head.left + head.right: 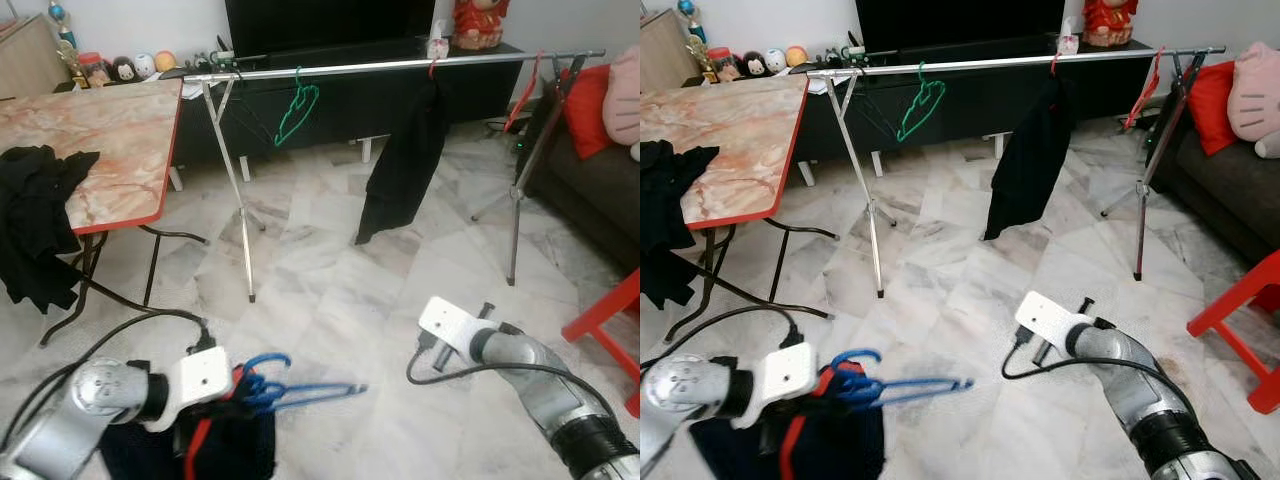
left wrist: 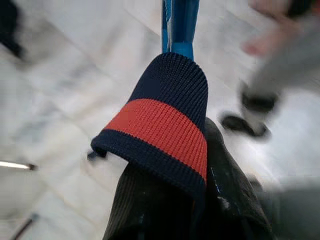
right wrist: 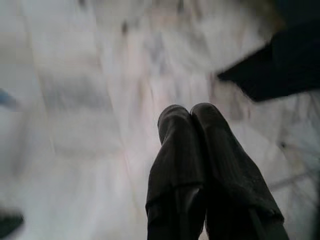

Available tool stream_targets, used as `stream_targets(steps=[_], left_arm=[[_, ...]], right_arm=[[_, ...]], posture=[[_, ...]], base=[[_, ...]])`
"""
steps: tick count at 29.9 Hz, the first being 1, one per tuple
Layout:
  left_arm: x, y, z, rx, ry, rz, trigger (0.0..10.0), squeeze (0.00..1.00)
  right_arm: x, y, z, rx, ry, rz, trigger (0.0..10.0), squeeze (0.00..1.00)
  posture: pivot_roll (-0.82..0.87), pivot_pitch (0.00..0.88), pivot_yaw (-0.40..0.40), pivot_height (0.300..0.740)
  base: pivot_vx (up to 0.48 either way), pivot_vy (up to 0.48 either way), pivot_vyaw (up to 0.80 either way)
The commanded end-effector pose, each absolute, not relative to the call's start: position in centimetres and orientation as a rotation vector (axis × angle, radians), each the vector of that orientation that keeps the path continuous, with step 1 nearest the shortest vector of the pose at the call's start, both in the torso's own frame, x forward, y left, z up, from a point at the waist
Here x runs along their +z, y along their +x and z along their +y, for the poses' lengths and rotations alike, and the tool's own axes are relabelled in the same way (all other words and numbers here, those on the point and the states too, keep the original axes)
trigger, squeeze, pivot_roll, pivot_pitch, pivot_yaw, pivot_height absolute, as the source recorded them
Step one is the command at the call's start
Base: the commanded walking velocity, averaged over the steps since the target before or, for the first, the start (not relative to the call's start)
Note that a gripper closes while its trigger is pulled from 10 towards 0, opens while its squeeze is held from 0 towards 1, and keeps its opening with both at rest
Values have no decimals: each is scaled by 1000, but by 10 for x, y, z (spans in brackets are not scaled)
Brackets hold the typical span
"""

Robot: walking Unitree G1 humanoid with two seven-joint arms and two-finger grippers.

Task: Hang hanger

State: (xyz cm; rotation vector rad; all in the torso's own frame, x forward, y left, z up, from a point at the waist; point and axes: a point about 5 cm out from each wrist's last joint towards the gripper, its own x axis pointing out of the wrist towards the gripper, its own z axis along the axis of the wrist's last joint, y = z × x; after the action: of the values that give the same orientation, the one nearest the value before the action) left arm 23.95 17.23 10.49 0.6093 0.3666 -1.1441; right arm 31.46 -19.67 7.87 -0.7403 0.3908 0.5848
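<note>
Low at the front left, my left gripper (image 1: 228,392) is shut on a blue hanger (image 1: 290,388) that carries a navy garment with a red stripe (image 1: 215,440). In the left wrist view the knit collar (image 2: 160,125) lies over my black fingers (image 2: 230,195), and the blue hanger (image 2: 179,25) sticks out past them. My right gripper (image 3: 190,112) is shut with nothing in it and hovers over the floor at the front right. Across the room stands a silver clothes rail (image 1: 400,65), bearing a green hanger (image 1: 297,110), a black garment (image 1: 405,165) and a red hanger (image 1: 525,95).
A marble-topped table with a red edge (image 1: 110,140) stands at the left, with black clothes (image 1: 35,220) hanging over its edge. At the right are a dark sofa (image 1: 600,190) and a red stool (image 1: 610,320). Pale tiled floor lies between me and the rail.
</note>
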Motion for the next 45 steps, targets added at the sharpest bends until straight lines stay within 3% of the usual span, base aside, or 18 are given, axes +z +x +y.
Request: stream_targets(steps=[1,8,14,17,23,24,25,27,42,43,45], left_arm=[[111,248,171,-1080,619,333,10000,0],[101,248,138,-1094,525,307,10000,0],[95,246,127,-1124,522,318,10000,0],[93,245,122,-1146,508,322,10000,0],[92,245,118,-1164,497,329,10000,0],[91,245,118,-1194,512,346,10000,0],[89,246,117,-1240,535,373,10000,0],[89,248,115,-1266,564,378,10000,0],[87,257,87,-1324,547,374,10000,0],[88,257,84,-1324,532,366,10000,0],[88,257,83,-1324,527,363,10000,0]], right_arm=[[99,322,-188,610,-668,286,10000,0],[124,329,-176,719,-537,177,10000,0],[130,326,-173,867,-534,158,10000,0],[128,321,-175,985,-514,195,10000,0],[127,321,-179,1032,-510,220,10000,0],[122,312,-179,1171,-546,293,10000,157],[115,300,-180,1363,-579,409,10000,149],[112,297,-177,1437,-594,448,10000,141],[105,291,-145,1647,-635,453,10000,173],[106,290,-143,1665,-631,456,10000,298],[108,290,-140,1667,-623,446,10000,824]], posture=[[-145,0,54,740],[-154,0,56,740],[-153,0,58,740],[-147,0,56,740],[-147,0,56,740],[-145,0,61,740],[-144,0,64,740],[-142,0,64,740],[-135,0,70,740],[-131,0,73,740],[-132,0,78,740]], base=[[0,0,0],[0,0,0],[0,0,0],[0,0,0],[0,0,0],[0,0,0],[0,0,0],[0,0,0],[0,0,0],[0,0,0],[0,0,0]])
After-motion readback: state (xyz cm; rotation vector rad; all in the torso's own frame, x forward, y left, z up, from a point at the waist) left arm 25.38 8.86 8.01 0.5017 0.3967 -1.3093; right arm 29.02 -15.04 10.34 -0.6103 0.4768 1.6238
